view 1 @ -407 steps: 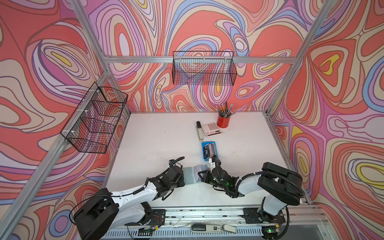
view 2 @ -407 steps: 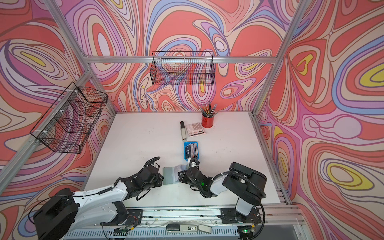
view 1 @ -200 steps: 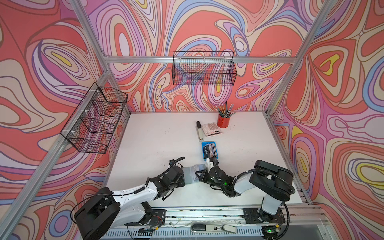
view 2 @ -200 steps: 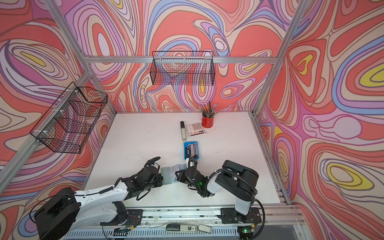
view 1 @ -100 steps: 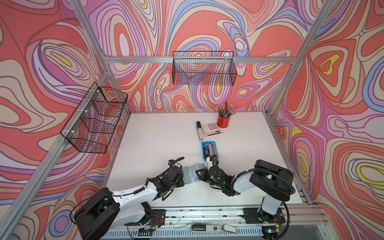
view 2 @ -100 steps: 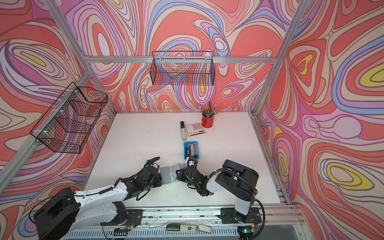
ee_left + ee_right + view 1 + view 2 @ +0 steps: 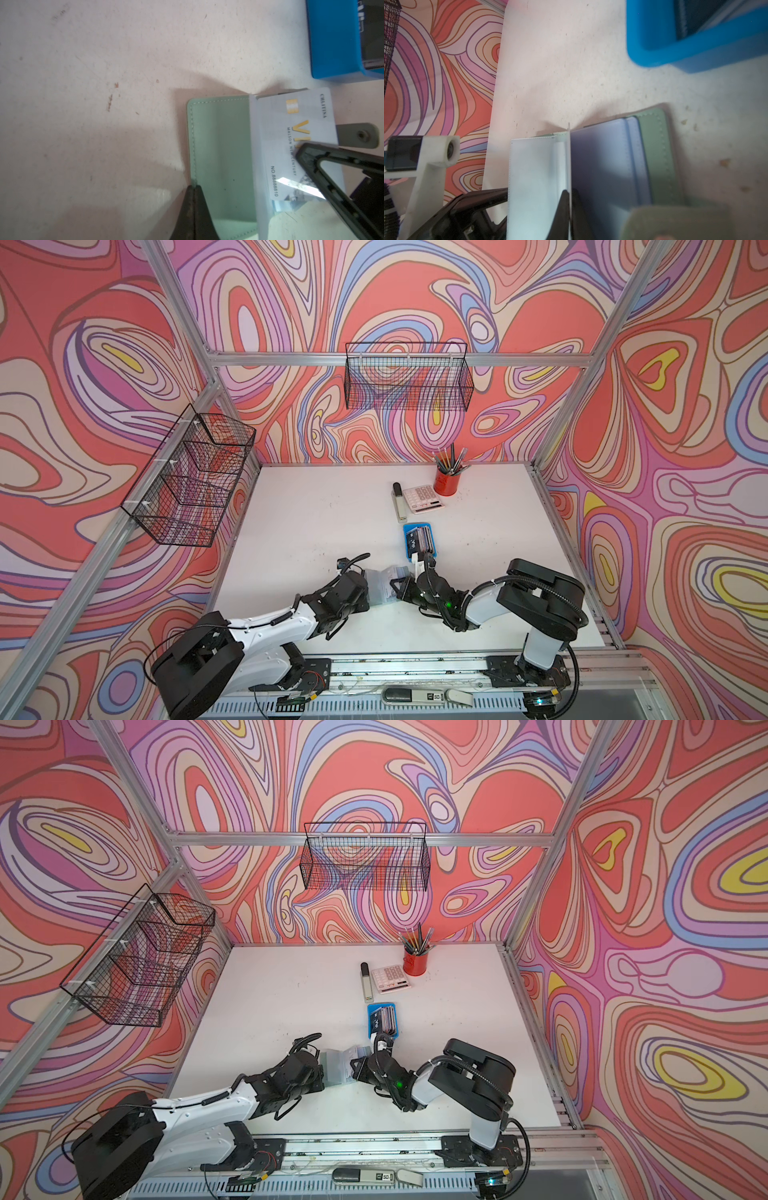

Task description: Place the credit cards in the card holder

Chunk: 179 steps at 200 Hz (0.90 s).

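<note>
Near edge of the tabletop (image 7: 311, 531), about mid-width: the card holder (image 7: 382, 587) lay open, sage-green cover down and clear sleeves up. The left gripper (image 7: 194, 190) sat low at the holder's left side, jaws pinched together on the edge of the green cover. The right gripper (image 7: 569, 194) sat at the holder's right side, jaws closed narrow on a grey card (image 7: 301, 116) with a gold chip and gold "VI" lettering. The right wrist view showed that card edge-on between the fingers, standing over the sleeves. One end of it was overlapped by a translucent sleeve; whether it was actually inside, couldn't tell. The snap tab (image 7: 357, 135) stuck out past the card.

Just beyond the holder, toward the tabletop's middle, was the blue tray (image 7: 417, 526) with more cards (image 7: 426, 537) stacked in it, the dark "Vip" card (image 7: 412, 541) on the left.

Farther on, toward the far edge and right of the middle, was the calculator (image 7: 423, 498). A white bar-shaped object (image 7: 399, 502) lay just beside its left side. A red cup (image 7: 446, 485) of pencils stood at its far right corner.

On the walls were two black wire baskets – left (image 7: 191, 485) and back (image 7: 409, 383).
</note>
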Motion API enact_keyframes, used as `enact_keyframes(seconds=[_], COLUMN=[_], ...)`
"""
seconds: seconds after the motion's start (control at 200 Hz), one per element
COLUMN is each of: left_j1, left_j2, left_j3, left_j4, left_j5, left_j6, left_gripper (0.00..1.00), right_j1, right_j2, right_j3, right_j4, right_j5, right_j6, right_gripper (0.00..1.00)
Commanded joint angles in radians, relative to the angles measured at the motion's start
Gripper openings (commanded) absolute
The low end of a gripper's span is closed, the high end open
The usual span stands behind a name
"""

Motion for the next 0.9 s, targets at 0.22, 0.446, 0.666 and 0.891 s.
enact_keyframes(seconds=[0.22,0.446,0.666,0.891], left_j1=[0.005,0.006,0.005,0.005], left_j2=[0.004,-0.02,-0.047,-0.058], left_j3=[-0.015,-0.018,-0.019,-0.02], left_j4=[-0.048,-0.06,-0.08,-0.082], left_j5=[0.005,0.004,-0.001,-0.001], left_j6=[0.005,0.005,0.005,0.005], left_gripper=[0.01,0.01,0.01,0.02], right_j1=[0.011,0.01,0.013,0.018], right_j2=[-0.019,-0.023,-0.05,-0.038], right_j3=[0.005,-0.006,-0.017,-0.004], right_j4=[-0.03,-0.019,-0.007,-0.016], right_j5=[-0.036,-0.029,-0.018,-0.014], right_j6=[-0.029,-0.038,-0.041,-0.044], right_gripper=[0.0,0.0,0.0,0.0])
